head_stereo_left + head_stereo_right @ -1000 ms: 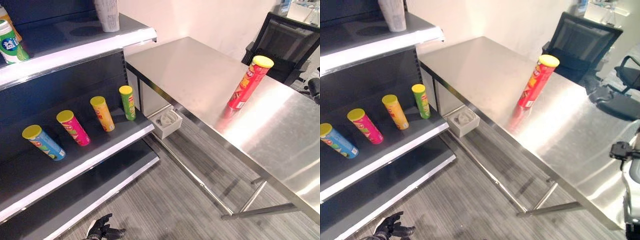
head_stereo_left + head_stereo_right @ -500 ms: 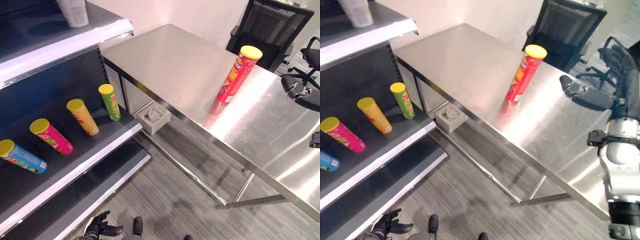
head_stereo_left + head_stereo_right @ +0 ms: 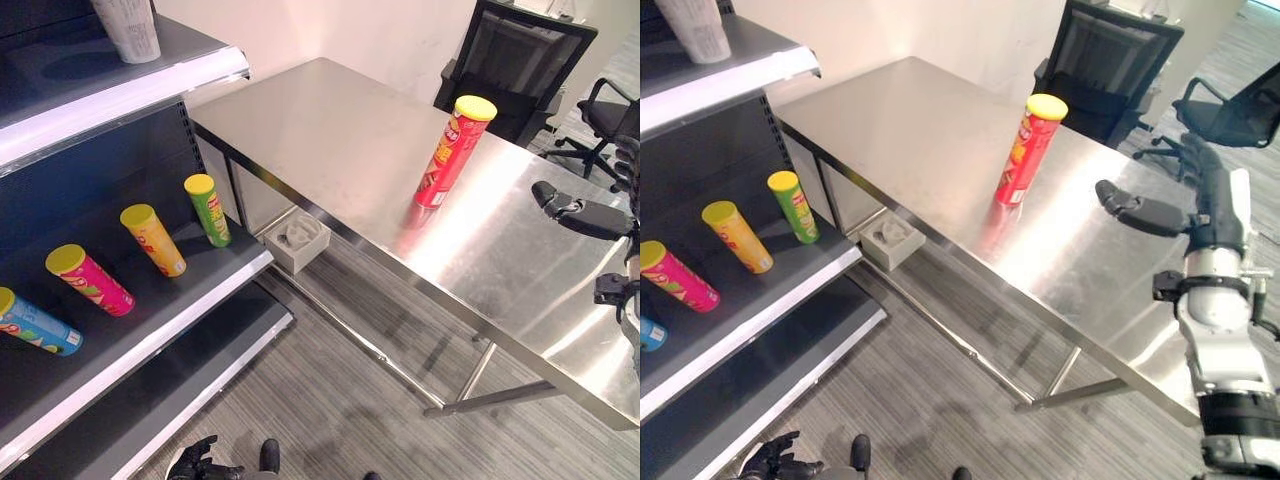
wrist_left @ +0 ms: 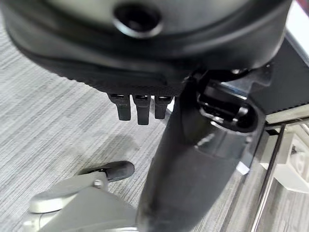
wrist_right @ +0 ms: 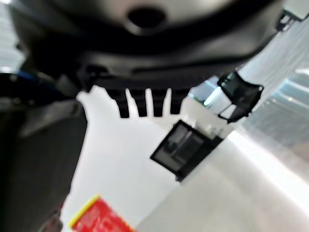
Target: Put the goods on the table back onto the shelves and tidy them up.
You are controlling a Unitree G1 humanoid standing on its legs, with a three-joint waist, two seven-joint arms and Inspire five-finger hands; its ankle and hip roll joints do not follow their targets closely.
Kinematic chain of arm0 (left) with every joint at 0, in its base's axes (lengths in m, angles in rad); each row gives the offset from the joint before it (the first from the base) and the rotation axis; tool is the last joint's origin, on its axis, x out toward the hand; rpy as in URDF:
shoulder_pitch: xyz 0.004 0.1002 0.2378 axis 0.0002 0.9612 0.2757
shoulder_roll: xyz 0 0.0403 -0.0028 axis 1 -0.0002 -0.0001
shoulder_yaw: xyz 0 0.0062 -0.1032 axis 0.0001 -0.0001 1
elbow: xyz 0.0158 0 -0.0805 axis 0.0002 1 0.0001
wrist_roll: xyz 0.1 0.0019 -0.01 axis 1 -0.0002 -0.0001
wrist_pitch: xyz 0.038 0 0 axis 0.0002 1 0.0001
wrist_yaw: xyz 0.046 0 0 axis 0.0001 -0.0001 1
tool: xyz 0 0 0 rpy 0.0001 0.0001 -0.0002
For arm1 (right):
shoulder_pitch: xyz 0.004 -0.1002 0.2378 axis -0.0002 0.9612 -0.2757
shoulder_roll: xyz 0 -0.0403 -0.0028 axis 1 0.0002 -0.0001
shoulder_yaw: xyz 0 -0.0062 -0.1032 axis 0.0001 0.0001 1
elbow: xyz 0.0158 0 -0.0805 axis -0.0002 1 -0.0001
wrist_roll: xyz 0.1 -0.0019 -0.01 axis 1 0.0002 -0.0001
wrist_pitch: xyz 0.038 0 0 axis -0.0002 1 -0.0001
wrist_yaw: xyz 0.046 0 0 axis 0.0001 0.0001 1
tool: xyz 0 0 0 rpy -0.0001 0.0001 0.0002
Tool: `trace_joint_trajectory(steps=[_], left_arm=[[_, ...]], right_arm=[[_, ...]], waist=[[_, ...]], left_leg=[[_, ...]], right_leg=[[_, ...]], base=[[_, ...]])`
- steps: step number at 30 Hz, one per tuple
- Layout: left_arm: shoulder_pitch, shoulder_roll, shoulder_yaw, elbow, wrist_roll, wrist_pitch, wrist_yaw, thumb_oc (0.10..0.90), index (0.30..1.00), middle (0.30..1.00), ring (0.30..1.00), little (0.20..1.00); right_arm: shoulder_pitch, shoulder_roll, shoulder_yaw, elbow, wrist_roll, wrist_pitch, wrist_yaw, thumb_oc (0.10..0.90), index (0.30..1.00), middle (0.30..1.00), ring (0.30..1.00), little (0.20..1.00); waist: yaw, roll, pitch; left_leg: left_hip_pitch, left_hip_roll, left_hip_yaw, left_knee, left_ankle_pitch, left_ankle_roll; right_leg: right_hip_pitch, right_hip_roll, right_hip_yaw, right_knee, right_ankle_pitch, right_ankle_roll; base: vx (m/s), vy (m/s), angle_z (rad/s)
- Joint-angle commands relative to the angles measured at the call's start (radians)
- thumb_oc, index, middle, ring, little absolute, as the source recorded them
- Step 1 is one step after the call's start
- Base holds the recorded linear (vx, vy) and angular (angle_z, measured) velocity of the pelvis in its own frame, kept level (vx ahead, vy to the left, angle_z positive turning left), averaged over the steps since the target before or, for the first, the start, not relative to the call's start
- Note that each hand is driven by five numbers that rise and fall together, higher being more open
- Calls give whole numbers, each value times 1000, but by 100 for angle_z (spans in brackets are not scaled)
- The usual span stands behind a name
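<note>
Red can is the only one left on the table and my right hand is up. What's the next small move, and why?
Probably ease the right hand across toward the red can, fingers kept open. The can stands upright on the steel table, apart from the hand, and nothing lies between them. The left hand hangs low near the floor, far from the can, so the right is better placed.

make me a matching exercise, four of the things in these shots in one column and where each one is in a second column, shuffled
Things:
1. red crisp tube with yellow lid
2. green crisp tube with yellow lid
3. small white square box
4. black mesh office chair

Places:
A. behind the far side of the steel table
B. on the floor under the table's edge
C. upright on the tabletop
D. on the middle dark shelf, nearest the table

Pairs: 1-C, 2-D, 3-B, 4-A
</note>
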Motion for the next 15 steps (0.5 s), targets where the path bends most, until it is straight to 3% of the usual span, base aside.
trace_joint_trajectory(steps=[1,5,15], left_arm=[[-38,33,-32,3,10,-25,-9,800,900,900,900,900],[-37,40,-37,-6,-7,-23,-5,800,900,900,900,900],[-37,56,-35,-18,-13,-24,9,800,900,900,900,900]], right_arm=[[-195,-88,10,24,12,-57,-61,800,900,900,900,900],[-325,-107,88,91,21,-46,-84,800,900,900,900,900],[-448,-154,147,154,-2,-37,-128,800,900,900,900,900]], waist=[[52,2,-69],[72,-2,-57],[90,-8,-45]], left_leg=[[17,25,-9,4,-96,-26],[-7,19,-25,4,-90,-26],[-32,9,-44,4,-89,-22]], right_leg=[[-43,32,-36,7,-11,21],[-56,28,-49,7,-8,23],[-70,24,-64,7,-9,25]], base=[[27,8,3],[30,10,12],[25,5,10]])
